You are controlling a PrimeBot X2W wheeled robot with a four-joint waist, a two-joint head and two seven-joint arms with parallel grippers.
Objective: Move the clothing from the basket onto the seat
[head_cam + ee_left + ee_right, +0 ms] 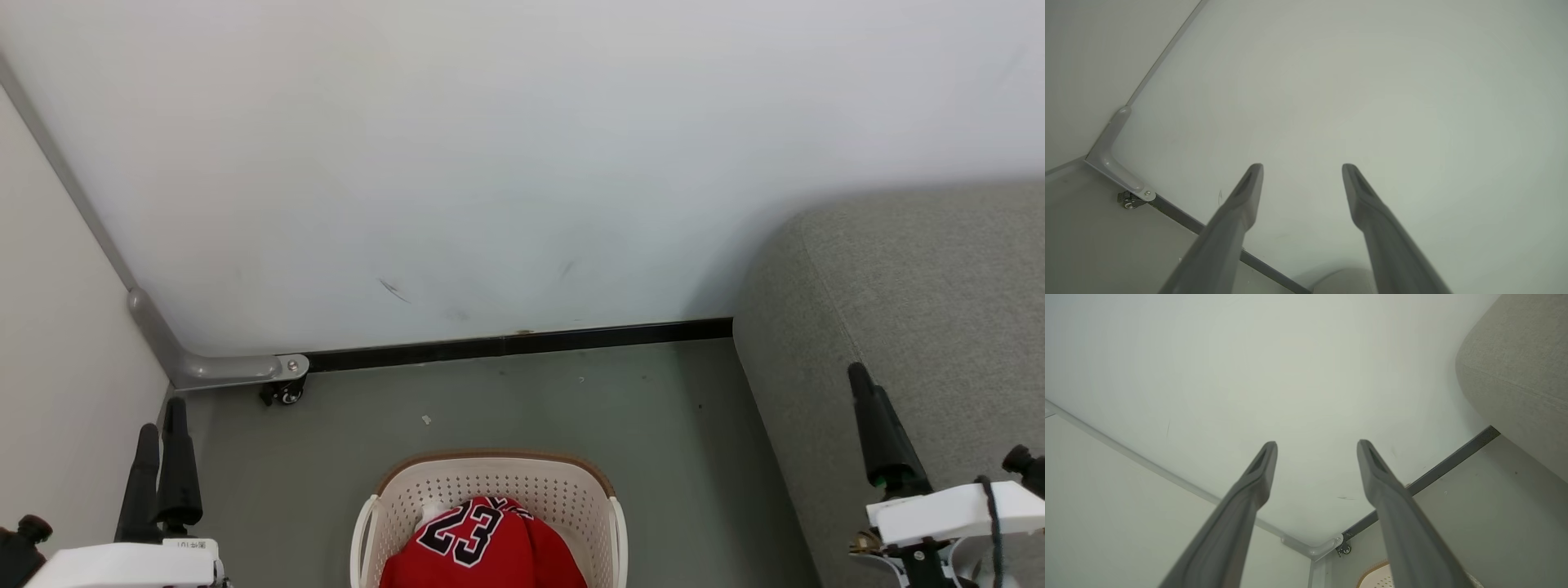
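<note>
1. The jaws of the left gripper [1302, 169] stand spread wide and hold nothing. In the left wrist view its two dark fingers point at a pale wall [490, 163].
2. The jaws of the right gripper [1317, 445] are spread just as wide, with nothing gripped. They are aimed at the same wall, and the seat [922, 286] curves in at the upper right of the right wrist view.
3. In the head view the left gripper rises at the lower left, in front of a pale side panel [49, 327]. The right gripper rises at the lower right, in front of the seat's grey fabric. Both are well apart from the basket [563, 490].
4. The clothing [490, 555] is red and lies heaped inside the basket at the bottom centre of the head view. The jersey is on top, its black, white-outlined 23 facing up.
5. The basket is cream-white and perforated, with a brown rim band. It stands on the grey-green floor [571, 392], between the two grippers and left of the seat, with a strip of floor between basket and seat.
6. The seat is grey woven fabric with a rounded corner, and it takes up the right side of the head view.
7. A black skirting strip [522, 343] runs along the foot of the wall. At the left corner a grey metal bracket [220, 369] carries a small castor [286, 394].
</note>
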